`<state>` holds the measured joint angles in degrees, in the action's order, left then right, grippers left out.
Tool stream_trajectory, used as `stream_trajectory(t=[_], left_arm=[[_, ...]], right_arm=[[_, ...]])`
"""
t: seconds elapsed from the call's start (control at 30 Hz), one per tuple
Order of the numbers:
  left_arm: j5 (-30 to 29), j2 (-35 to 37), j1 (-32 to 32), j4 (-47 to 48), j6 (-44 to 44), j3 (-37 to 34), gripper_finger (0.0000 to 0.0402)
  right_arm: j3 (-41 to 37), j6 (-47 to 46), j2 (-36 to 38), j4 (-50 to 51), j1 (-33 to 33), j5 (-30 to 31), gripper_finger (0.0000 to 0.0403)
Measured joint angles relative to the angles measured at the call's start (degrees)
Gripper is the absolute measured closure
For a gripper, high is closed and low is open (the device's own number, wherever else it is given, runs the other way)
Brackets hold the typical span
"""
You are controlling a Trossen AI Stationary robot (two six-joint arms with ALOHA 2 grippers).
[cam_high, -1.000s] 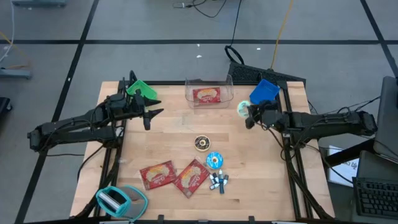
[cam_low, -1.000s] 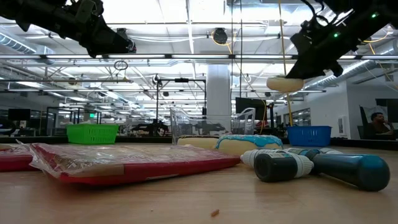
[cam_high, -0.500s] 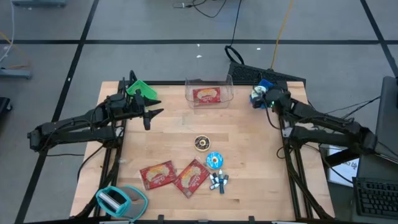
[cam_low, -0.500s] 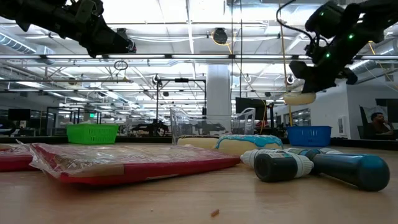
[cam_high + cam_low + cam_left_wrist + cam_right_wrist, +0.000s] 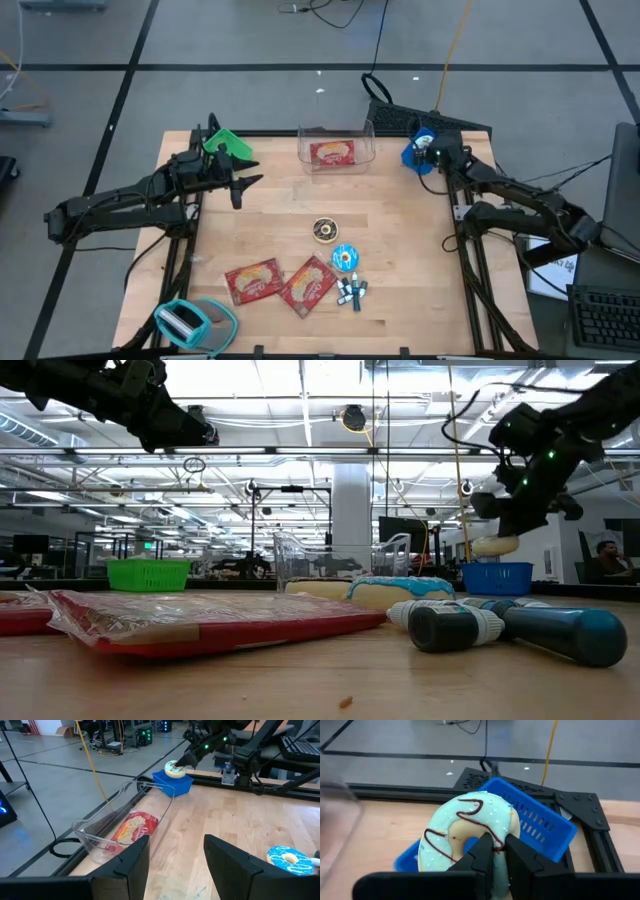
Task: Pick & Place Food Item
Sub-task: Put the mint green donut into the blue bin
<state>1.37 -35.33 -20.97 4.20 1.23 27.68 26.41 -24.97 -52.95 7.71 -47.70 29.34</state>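
The right gripper clenches one mint-iced ring doughnut above one blue plastic basket. The left gripper hangs released, one clear plastic tray ahead of its jaws.

no readable text, red snack packets show print too small to read

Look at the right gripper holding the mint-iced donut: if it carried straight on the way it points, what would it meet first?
Most likely the blue basket. The right gripper, shut on the donut, points down into it, with the donut hanging just above the rim in the low view. Exact depth is unclear.
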Motion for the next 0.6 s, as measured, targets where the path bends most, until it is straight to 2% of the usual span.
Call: stream_trajectory(t=[0.6], left_arm=[[0.0, 0.0, 0.0, 0.0, 0.0, 0.0, 0.0215]], right_arm=[[-13.2, -2.4, 0.1, -18.6, 0.5, -1.0, 0.0377]])
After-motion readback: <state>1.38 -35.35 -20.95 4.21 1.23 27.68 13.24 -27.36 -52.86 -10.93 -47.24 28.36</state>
